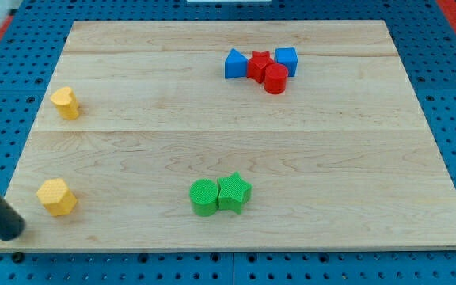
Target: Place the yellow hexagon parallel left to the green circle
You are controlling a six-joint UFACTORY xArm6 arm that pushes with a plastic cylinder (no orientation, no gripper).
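Observation:
The yellow hexagon [57,196] lies near the board's bottom left corner. The green circle [204,197] lies at the bottom middle, touching a green star [233,192] on its right. My rod comes in from the view's left edge and my tip [10,231] rests at the board's bottom left edge, a little left of and below the yellow hexagon, not touching it.
A yellow heart-like block [66,103] lies at the left edge higher up. A cluster at the top right holds a blue triangle [234,64], a red star [258,66], a red cylinder [275,79] and a blue cube [286,60]. The wooden board [236,134] sits on a blue pegboard.

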